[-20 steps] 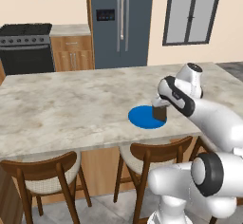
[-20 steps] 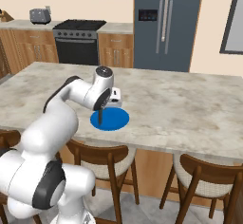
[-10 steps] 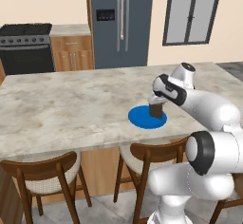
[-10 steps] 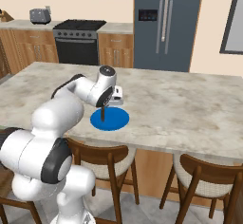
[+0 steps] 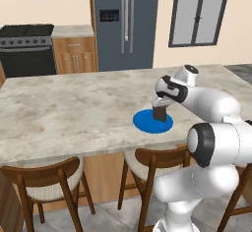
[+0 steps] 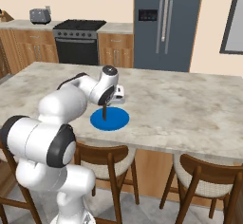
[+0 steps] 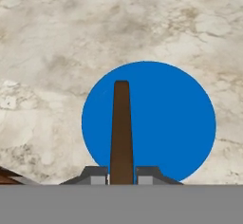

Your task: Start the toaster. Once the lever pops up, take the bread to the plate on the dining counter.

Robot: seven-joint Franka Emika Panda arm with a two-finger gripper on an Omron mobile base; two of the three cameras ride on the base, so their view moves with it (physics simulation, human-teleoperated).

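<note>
My gripper (image 5: 159, 108) is shut on the bread (image 5: 159, 114), a thin dark-brown slice that hangs upright, edge down. It hangs over the bright-blue plate (image 5: 147, 124) on the dining counter (image 5: 74, 108). In the right base view the gripper (image 6: 105, 107) holds the bread (image 6: 105, 113) low over the plate (image 6: 116, 120); I cannot tell if they touch. The hand view has the bread (image 7: 121, 128) between the fingertips (image 7: 97, 175), over the left half of the plate (image 7: 166, 118). The toaster (image 6: 40, 15) stands far off on the back worktop.
Wooden chairs (image 5: 49, 177) (image 6: 209, 175) are tucked under the counter's near edge. A black stove (image 6: 78, 40) and a dark fridge (image 5: 125, 22) stand along the back wall. The marbled counter top (image 6: 190, 104) stretches bare on both sides of the plate.
The gripper has come down and slightly across with the bread, from above the plate's edge to low over the plate. The plate has not moved.
</note>
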